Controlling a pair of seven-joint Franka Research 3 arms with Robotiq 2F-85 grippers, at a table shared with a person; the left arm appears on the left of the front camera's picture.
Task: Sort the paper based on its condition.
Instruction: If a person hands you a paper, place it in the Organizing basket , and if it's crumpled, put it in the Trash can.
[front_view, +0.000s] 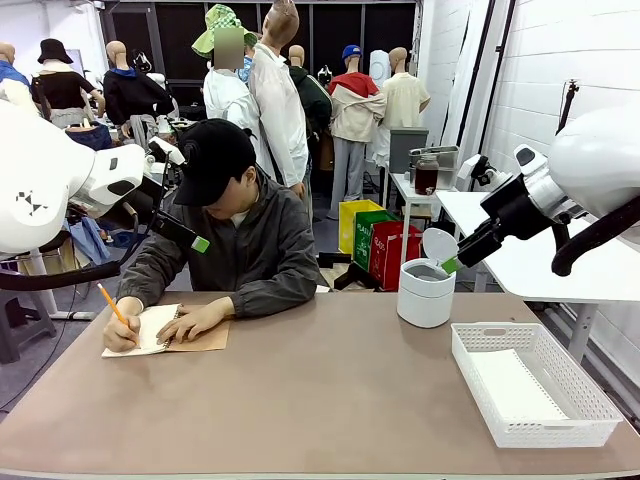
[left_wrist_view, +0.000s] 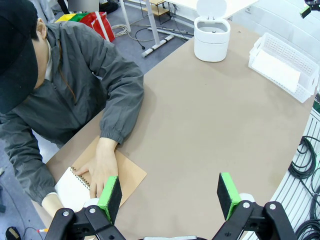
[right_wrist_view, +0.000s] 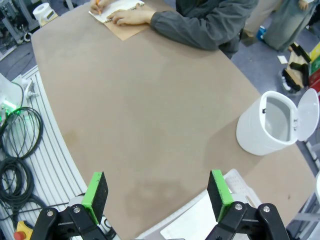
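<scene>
Person (front_view: 250, 240) sits behind table's (front_view: 320, 400) far edge, twd far-left corner, forearms on top. Notebook (front_view: 160, 335) lies on table at far left, just inside far edge, in front of person. Writing hand (front_view: 122, 335) w/ pencil (front_view: 112, 303) at notebook's left side; other hand (front_view: 195, 322) rests on its right part. Bin (front_view: 426, 293) stands by far edge, right of ctr, well apart from notebook. Basket (front_view: 600, 425) sits along right edge twd near-right corner, in front & right of bin. Paper (front_view: 510, 385) lies in basket.
</scene>
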